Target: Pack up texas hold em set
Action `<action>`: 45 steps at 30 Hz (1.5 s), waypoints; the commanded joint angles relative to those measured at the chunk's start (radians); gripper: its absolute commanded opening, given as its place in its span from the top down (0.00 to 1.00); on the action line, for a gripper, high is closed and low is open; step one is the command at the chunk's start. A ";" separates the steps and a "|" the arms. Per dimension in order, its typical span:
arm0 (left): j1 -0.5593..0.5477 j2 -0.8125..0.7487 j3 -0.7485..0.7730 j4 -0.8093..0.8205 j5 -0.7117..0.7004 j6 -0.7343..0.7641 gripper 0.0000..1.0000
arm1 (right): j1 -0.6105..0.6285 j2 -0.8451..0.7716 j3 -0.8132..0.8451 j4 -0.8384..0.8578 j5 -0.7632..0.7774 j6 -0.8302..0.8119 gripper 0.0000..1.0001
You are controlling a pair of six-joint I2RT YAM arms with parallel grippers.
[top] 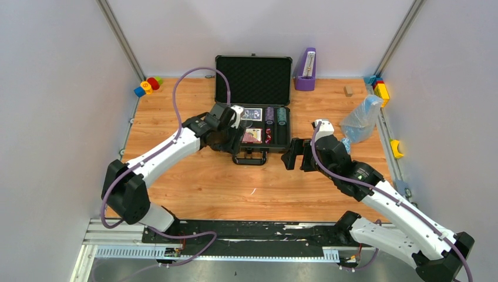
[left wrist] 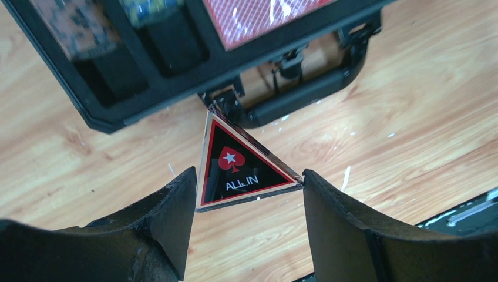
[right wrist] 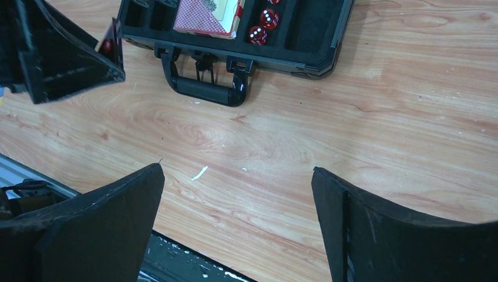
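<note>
The triangle [left wrist: 241, 167], black with a red border, a red spade and the words "ALL IN", is gripped by the left gripper [left wrist: 248, 181]. One edge is pressed against one finger [left wrist: 170, 205] and the opposite corner against the other, and the piece is held clear of the bench [left wrist: 411, 117]. Just ahead of this gripper the black case [left wrist: 106, 117] is seen lying open on the bench, with its handle [left wrist: 305, 97] directly beyond the triangle's top corner. Inside the case, further ahead of the gripper, a red-backed card deck [left wrist: 258, 17] is lodged in one compartment. Two short chip rolls [top: 269, 115] are stood side by side in the far slots, and red dice [right wrist: 269, 19] are seen in a narrow slot beside the deck. The foam-lined lid [top: 253, 79] is propped upright at the far side. The right gripper [right wrist: 238, 176] is spread wide with nothing between its fingers and is held over bare wood. The case handle is ahead of it and a little to its left, and the left gripper with the triangle's red edge is further to that side. Well beyond the right gripper, a purple upright object [top: 306, 70] is stood at the bench's far edge. A clear plastic bag [top: 361, 117] is seen to the right gripper's far right. Coloured toy blocks [top: 148, 86] are gathered in the far corner beyond the left gripper.
</note>
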State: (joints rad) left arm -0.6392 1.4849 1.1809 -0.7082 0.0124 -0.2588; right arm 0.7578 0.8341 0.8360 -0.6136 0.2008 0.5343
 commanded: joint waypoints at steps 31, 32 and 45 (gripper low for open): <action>0.015 0.348 0.443 0.062 -0.033 0.118 0.00 | -0.130 0.125 0.098 0.031 0.024 0.030 0.01; 0.019 0.331 0.429 0.062 -0.039 0.119 0.00 | -0.152 0.137 0.104 0.039 0.007 0.028 0.01; 0.128 -0.108 -0.121 0.333 -0.108 0.022 0.00 | -0.412 0.288 0.150 0.177 -0.184 0.080 0.02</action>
State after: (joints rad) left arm -0.5682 1.4635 1.1797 -0.4999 -0.0738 -0.1818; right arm 0.3851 1.0969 0.9379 -0.5339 0.0711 0.5777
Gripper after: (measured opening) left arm 0.997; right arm 0.988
